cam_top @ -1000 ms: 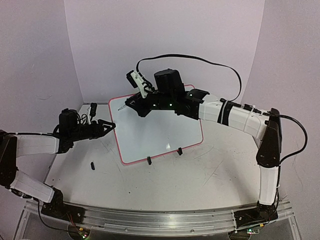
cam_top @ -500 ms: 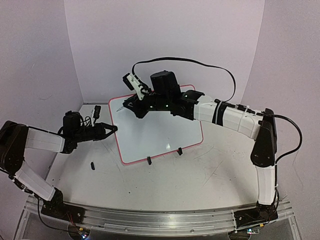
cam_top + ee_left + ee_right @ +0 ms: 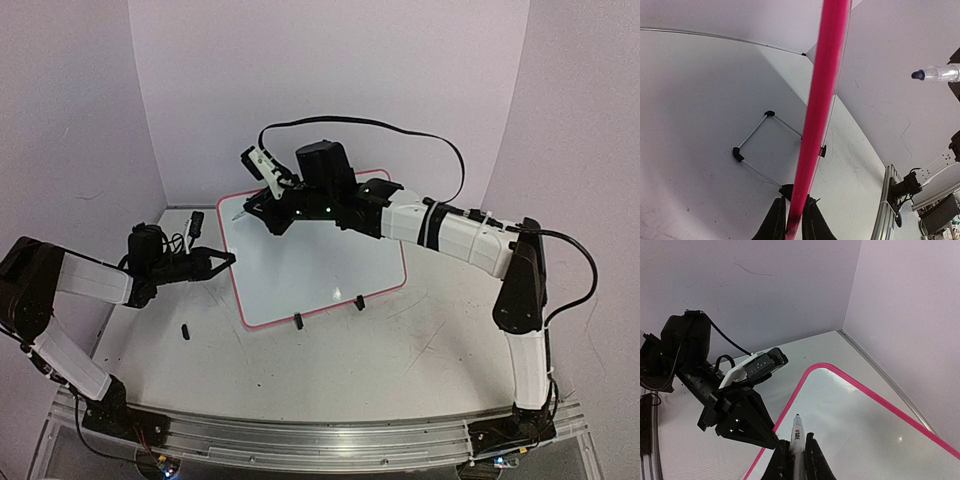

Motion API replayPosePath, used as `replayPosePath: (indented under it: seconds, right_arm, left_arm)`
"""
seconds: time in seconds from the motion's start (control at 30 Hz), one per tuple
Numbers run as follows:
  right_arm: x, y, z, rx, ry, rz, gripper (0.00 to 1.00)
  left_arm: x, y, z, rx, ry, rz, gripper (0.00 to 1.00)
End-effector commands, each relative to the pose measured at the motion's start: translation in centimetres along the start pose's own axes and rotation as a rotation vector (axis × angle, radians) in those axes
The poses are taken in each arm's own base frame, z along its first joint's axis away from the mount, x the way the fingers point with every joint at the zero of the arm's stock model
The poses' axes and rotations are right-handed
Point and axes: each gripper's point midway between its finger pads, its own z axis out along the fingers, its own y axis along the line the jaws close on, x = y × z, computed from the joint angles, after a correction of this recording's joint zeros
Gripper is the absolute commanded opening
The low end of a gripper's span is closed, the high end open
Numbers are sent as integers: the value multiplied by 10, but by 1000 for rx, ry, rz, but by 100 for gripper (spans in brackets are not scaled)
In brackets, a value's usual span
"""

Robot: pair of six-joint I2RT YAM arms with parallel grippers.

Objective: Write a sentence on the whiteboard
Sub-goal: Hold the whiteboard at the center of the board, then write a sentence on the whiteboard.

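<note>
From overhead I see the whiteboard (image 3: 315,255) propped at a tilt on the table (image 3: 420,345), with its two black clip feet (image 3: 298,321) on its near edge. My left gripper (image 3: 226,259) comes in at the board's left edge. My right gripper (image 3: 260,211) sits over the board's far left corner. A small black piece (image 3: 185,330) lies on the table off the board's near left corner, well apart from it.

That view is too distant to read the grips, but the wrist cameras show them. On the left wrist, the two fingers (image 3: 774,224) are narrowed onto the board's red-pink rim (image 3: 822,100), which runs straight up between them. A thin wire stand (image 3: 754,142) shows to the left of the rim, and the marker's dark tip (image 3: 916,75) hangs to the right of it.

On the right wrist, the jaws are clamped on a white marker (image 3: 796,437). Its tip points at the board's surface just inside the rim, close to where the left fingers grip. I cannot tell from any view whether the tip touches the board.
</note>
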Motion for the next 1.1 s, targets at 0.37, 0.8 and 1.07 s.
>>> replayPosePath:
  seconds: [0.37, 0.8, 1.07]
  right_arm:
    - [-21, -16, 2, 75, -31, -22, 0]
    - [-9, -18, 11, 84, -6, 1, 0]
    - [-9, -21, 14, 103, -6, -1, 0]
  left_arm:
    - [-14, -1, 4, 20, -31, 95, 0]
    - [-9, 3, 4, 16, -18, 89, 0]
    - [-10, 0, 4, 22, -20, 91, 0]
